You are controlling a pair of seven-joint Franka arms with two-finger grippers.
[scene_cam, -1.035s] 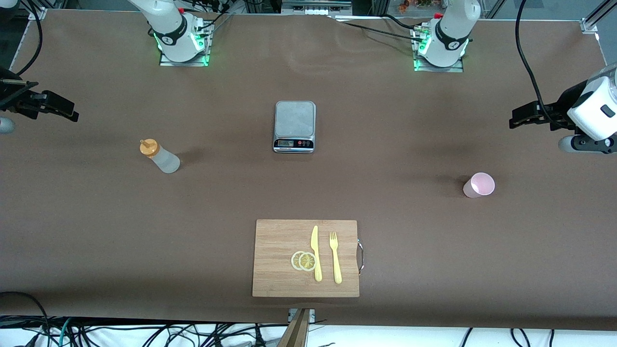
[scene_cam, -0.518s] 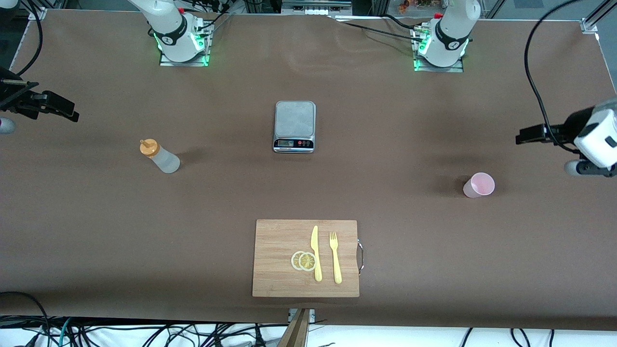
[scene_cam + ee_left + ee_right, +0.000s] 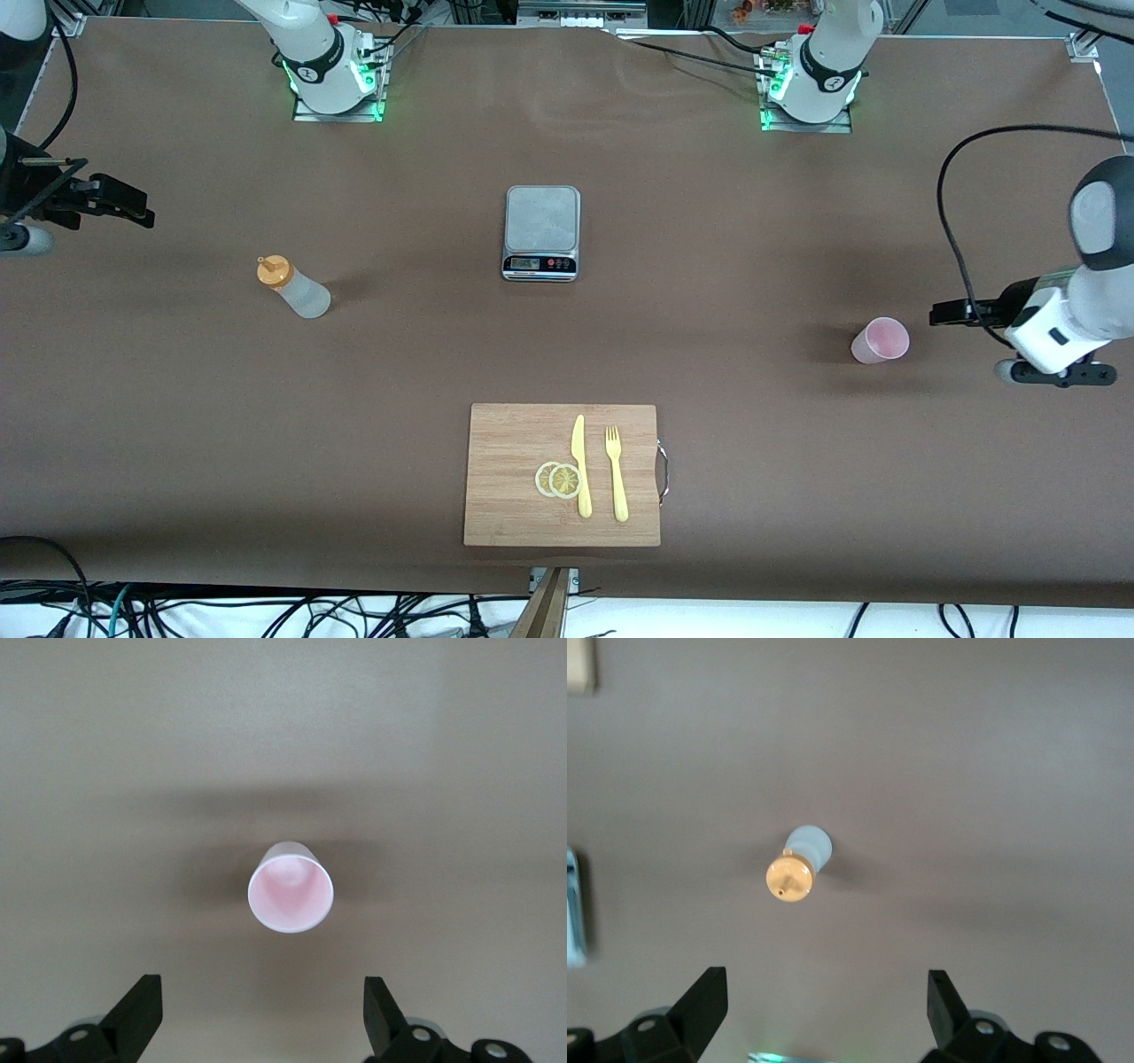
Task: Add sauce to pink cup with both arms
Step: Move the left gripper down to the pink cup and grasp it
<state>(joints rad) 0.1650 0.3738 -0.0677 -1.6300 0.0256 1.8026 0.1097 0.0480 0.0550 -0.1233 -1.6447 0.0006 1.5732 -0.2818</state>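
Scale (image 3: 541,232) sits mid-table, and that's our marker. Out at the right arm's end, the right gripper (image 3: 133,213) hangs in the air, fingers (image 3: 700,1005) spread wide, nothing in them. The sauce (image 3: 292,287) stands upright on the table toward that same end from the scale, a touch nearer the front camera, orange cap up. Nearer the camera than the scale lies the cutting board (image 3: 562,474) with knife, fork and lemon slices. Toward the left arm's end, the pink cup (image 3: 880,340) stands upright, mouth open. Left gripper (image 3: 941,315) hovers just beside it, fingers (image 3: 137,1010) parted, holding nothing.
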